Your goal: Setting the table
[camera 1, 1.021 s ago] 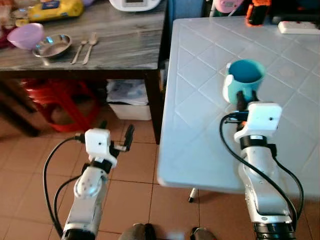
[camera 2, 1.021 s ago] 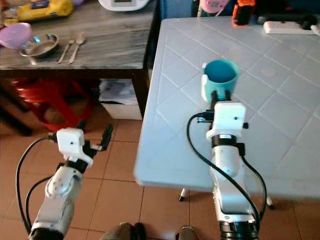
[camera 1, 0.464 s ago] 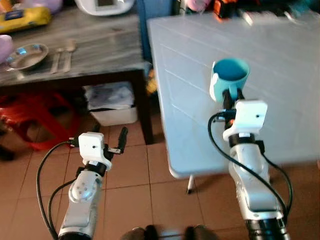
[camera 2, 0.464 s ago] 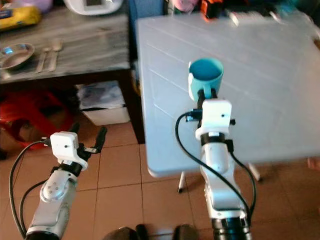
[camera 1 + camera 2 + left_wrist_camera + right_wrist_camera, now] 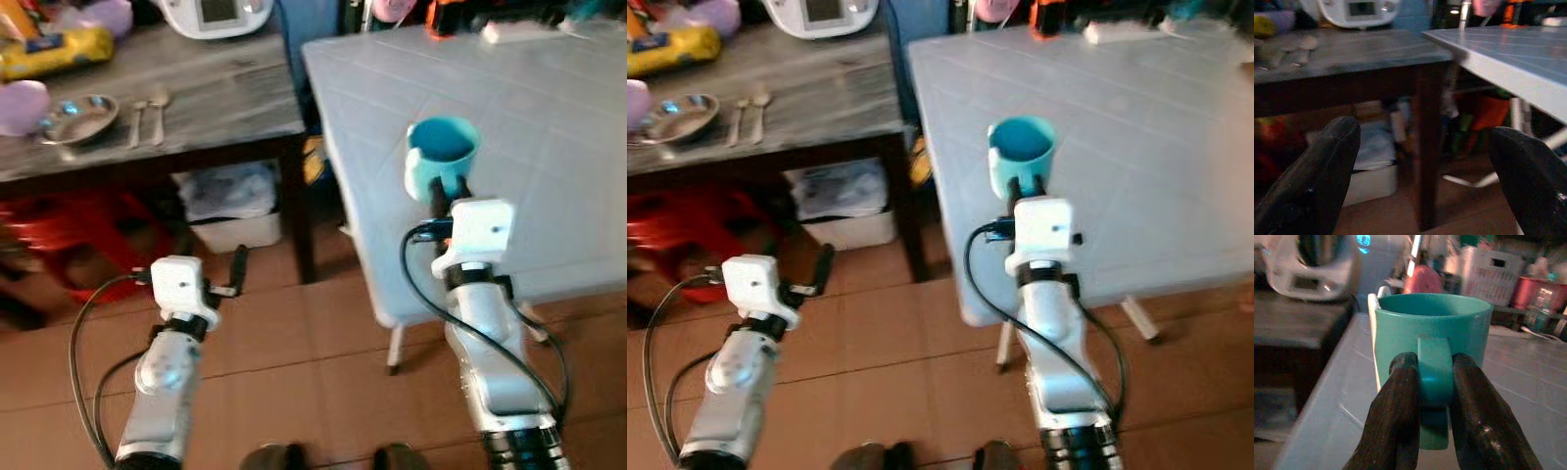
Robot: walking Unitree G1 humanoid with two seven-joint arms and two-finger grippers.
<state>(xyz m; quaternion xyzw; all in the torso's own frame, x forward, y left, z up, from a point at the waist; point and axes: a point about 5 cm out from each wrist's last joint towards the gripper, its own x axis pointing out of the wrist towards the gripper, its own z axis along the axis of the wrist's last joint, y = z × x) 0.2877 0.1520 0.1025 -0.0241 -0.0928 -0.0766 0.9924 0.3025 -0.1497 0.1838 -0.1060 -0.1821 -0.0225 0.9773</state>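
The right gripper (image 5: 1431,396) pinches the handle of the teal mug (image 5: 443,155) between its two fingers, holding it upright over the white table (image 5: 549,117), a little in from the near edge — a grip that keeps the mouth level for setting down. The left gripper (image 5: 1425,171) hangs at about table height over the tiled floor, fingers spread wide, idle. On the dark side table (image 5: 216,88), near its front edge, lie a steel bowl (image 5: 80,105) and spoons (image 5: 147,103). Compared with a second ago the whole view has swung, so the robot has turned; the mug sits just the same in the grip.
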